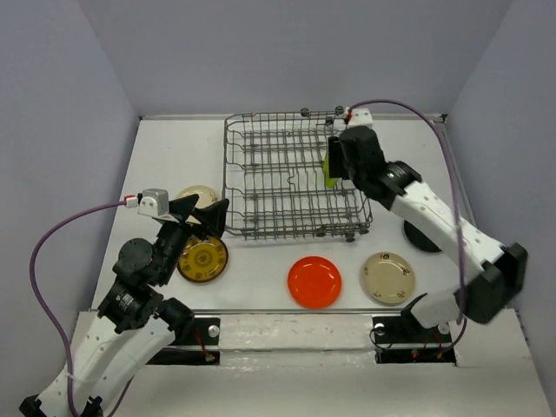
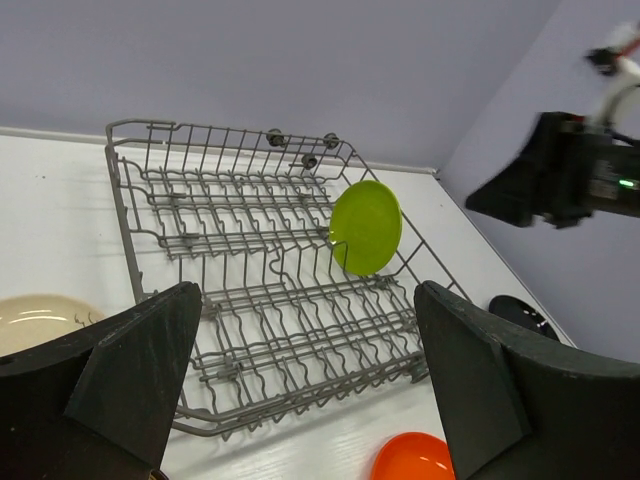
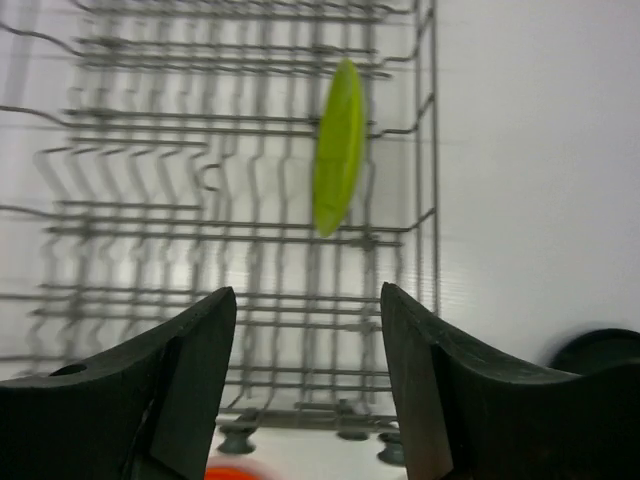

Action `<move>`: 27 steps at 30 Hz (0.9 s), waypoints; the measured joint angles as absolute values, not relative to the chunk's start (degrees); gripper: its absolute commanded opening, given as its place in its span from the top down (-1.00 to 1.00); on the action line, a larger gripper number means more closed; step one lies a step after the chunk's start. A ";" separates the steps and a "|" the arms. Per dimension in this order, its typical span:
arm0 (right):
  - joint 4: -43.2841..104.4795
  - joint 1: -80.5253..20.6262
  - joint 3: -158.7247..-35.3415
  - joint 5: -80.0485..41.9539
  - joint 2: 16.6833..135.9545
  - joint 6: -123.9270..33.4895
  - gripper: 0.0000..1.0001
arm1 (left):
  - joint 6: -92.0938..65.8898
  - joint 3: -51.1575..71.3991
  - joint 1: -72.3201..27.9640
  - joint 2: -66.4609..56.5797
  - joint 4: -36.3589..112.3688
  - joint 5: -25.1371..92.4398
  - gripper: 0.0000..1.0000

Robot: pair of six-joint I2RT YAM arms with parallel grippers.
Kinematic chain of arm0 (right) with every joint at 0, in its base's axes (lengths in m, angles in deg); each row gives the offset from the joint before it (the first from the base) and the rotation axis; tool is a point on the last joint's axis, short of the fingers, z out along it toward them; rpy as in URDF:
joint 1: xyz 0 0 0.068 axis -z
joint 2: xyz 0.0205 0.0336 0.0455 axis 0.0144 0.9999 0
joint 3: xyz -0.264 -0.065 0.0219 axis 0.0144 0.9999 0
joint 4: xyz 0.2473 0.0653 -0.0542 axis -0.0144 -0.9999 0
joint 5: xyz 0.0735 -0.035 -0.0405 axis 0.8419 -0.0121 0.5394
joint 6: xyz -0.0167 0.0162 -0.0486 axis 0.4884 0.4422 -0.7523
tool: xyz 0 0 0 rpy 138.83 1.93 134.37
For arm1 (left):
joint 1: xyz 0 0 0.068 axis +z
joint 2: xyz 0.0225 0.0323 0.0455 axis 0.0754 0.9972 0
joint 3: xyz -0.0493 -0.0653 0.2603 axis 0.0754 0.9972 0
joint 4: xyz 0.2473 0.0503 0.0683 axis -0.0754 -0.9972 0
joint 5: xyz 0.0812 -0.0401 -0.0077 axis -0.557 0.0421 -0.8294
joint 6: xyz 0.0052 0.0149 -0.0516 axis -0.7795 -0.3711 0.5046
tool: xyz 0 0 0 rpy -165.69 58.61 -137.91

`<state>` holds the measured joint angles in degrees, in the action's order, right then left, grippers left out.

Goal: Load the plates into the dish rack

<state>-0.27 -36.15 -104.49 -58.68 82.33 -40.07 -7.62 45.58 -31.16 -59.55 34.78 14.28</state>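
Note:
The grey wire dish rack [image 1: 261, 178] stands at the table's middle back. A lime green plate [image 1: 329, 174] stands on edge in its right side, also seen in the left wrist view [image 2: 366, 226] and the right wrist view [image 3: 339, 150]. My right gripper [image 1: 340, 154] is moving, partly open and empty, just above that plate [image 3: 308, 380]. My left gripper [image 1: 207, 214] is open and empty by the rack's front left corner [image 2: 310, 390]. On the table lie the dark yellow plate [image 1: 202, 259], beige plate [image 1: 198, 193], orange-red plate [image 1: 314, 281], cream plate [image 1: 387, 277] and black plate [image 1: 423, 236].
The black plate is partly hidden under my right arm [image 1: 434, 213]. The beige plate is partly hidden behind my left gripper. The rack [image 2: 250, 300] has small wheels along its front edge [image 3: 240, 435]. Grey walls enclose the table on three sides.

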 measured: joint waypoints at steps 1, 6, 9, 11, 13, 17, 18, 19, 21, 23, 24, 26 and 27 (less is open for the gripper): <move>0.43 -36.35 -101.10 -55.48 77.39 -38.47 -0.22 | -7.62 45.58 -31.14 -59.51 34.75 14.32 -0.98; 4.69 -37.79 -82.85 -40.05 54.83 -27.52 -0.02 | -7.60 45.54 -30.81 -59.00 34.75 14.39 -0.98; 4.06 -38.19 -72.27 -30.50 47.68 -19.91 -0.01 | -7.60 45.52 -30.79 -58.61 34.75 14.39 -0.98; 2.72 -38.49 -68.21 -27.03 46.15 -16.64 -0.05 | -7.60 45.52 -30.44 -58.24 34.75 14.45 -0.98; -0.49 -38.76 -63.88 -23.66 44.69 -13.49 -0.15 | -7.60 45.52 -30.07 -57.93 34.75 14.43 -0.98; -6.28 -38.80 -60.27 -19.73 42.33 -10.54 -0.21 | -7.60 45.49 -29.15 -57.56 34.75 14.49 -0.98; -6.76 -38.80 -59.77 -18.94 42.29 -10.08 -0.21 | -7.60 45.49 -28.96 -57.50 34.75 14.52 -0.98; -7.11 -38.80 -58.92 -18.07 42.59 -9.60 -0.20 | -7.60 45.49 -28.89 -57.36 34.75 14.58 -0.98; -7.29 -38.80 -57.21 -17.08 43.36 -8.83 -0.14 | -7.60 45.49 -28.61 -57.19 34.75 14.71 -0.98; -6.74 -38.80 -55.57 -16.51 43.79 -8.22 -0.03 | -7.60 45.49 -28.56 -57.12 34.75 14.76 -0.98; -6.22 -38.80 -54.57 -16.23 43.92 -7.74 -0.01 | -7.60 45.52 -28.56 -57.12 34.75 14.82 -0.98; -5.19 -38.80 -52.53 -15.66 44.62 -6.58 0.01 | -7.60 45.49 -28.56 -57.08 34.75 14.87 -0.98; -4.58 -38.80 -51.55 -15.49 45.19 -6.23 0.03 | -7.60 45.49 -28.56 -57.01 34.75 14.91 -0.98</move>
<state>-4.58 -38.80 -51.55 -15.49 45.19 -6.23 -7.60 45.49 -28.56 -57.01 34.75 14.91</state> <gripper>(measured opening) 0.505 0.990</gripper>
